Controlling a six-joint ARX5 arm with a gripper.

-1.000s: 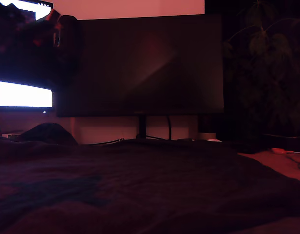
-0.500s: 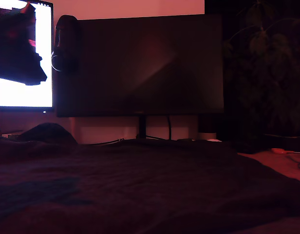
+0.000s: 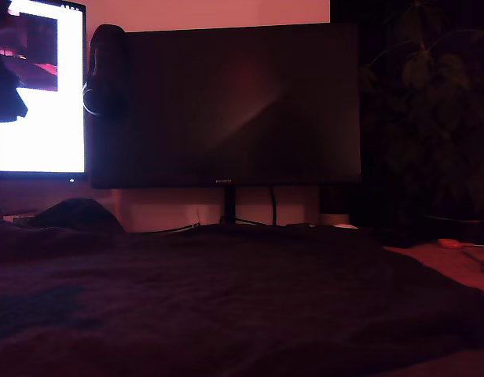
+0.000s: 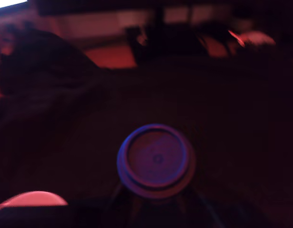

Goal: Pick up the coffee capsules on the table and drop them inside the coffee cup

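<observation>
Nearest your wrist camera, the capsule (image 4: 156, 160) shows its round face, seemingly held at the gripper; the jaws' stand can't be told in this dark. Beyond lies dark cloth (image 3: 226, 298), then the monitor (image 3: 226, 106), with a lit screen (image 3: 45, 118) far left in the exterior view.

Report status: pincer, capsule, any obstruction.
Pincer jaws too dark to read. Blue capsule close under wrist camera, flat end facing lens. Cup not seen. Nothing visibly blocking.
</observation>
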